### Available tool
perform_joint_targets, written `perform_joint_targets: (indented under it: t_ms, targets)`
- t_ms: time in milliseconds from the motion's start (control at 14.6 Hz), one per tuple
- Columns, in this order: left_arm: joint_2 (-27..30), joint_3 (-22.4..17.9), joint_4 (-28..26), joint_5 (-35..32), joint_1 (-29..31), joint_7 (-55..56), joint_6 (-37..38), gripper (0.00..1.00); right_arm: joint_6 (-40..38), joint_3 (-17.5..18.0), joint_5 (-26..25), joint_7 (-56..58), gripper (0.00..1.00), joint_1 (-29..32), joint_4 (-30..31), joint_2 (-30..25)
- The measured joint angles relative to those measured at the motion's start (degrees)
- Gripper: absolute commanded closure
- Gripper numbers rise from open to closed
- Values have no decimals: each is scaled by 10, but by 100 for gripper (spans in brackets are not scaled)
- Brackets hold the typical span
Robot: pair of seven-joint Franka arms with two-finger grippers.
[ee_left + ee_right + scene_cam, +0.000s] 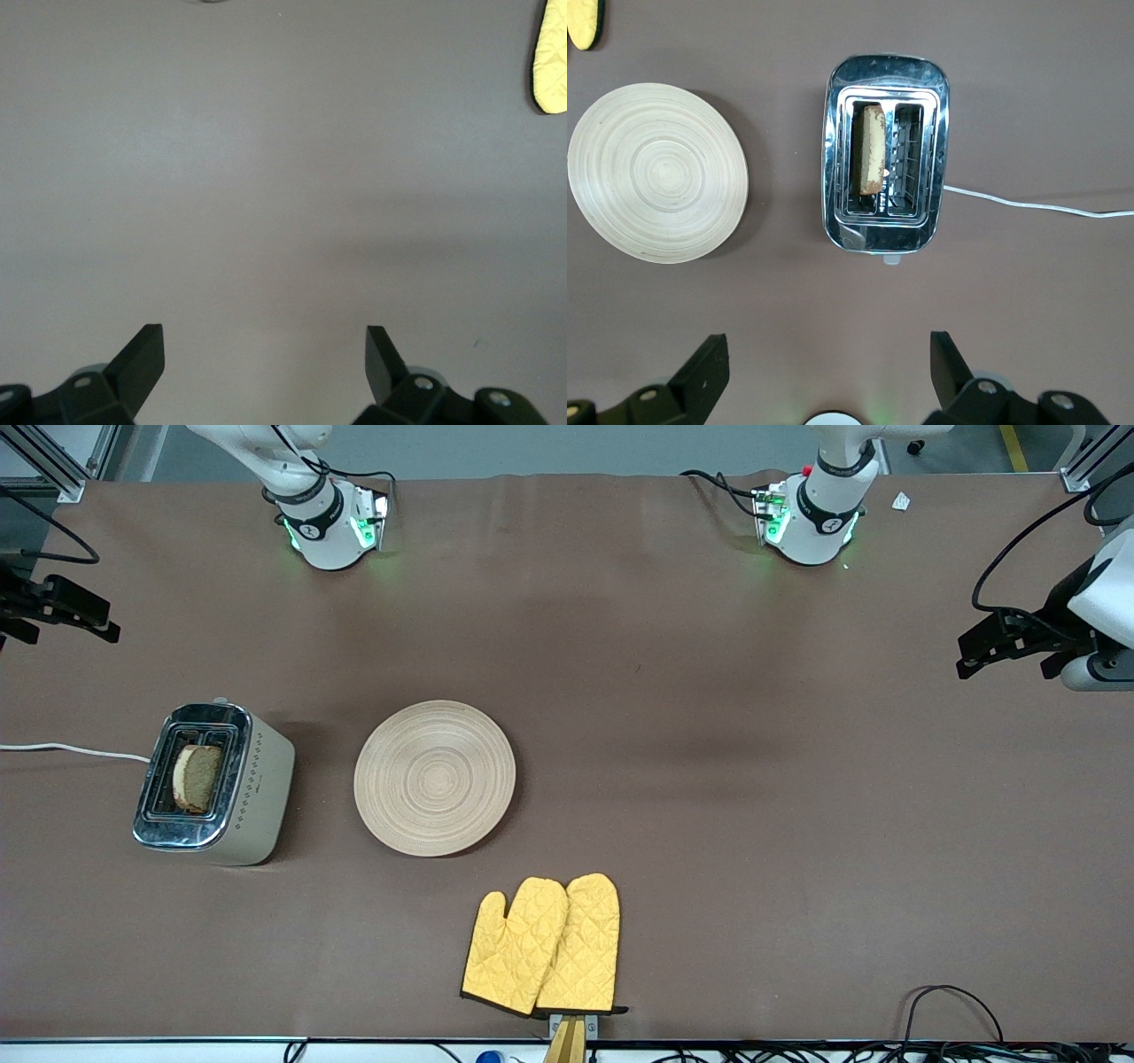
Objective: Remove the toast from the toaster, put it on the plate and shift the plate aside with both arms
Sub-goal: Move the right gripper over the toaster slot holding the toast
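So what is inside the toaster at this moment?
The toaster holds one toast upright in one slot; the other slot shows only wire guides. The slice's lower part is hidden within the slot.

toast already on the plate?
No. The toast stands upright in a slot of the toaster, and the plate beside it is bare.

Brown toast (197,778); beige ring-grained plate (434,777); chrome-and-cream toaster (244,802); yellow quilted, black-trimmed oven mitts (542,945); brown table (797,824).
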State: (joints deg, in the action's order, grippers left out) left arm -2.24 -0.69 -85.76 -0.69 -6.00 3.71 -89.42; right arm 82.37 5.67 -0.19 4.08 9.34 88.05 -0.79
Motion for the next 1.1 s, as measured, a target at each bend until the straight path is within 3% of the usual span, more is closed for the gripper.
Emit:
perform_joint_targets:
  t_ms: [480,1097]
  targets:
    - [-2,2,0,-5,-4,-3,0,0,89,-1,0,0,0,0,23,106]
    - [-7,2,0,0,-2,10,-1,0,215,-4,-13,2,0,12,87,175]
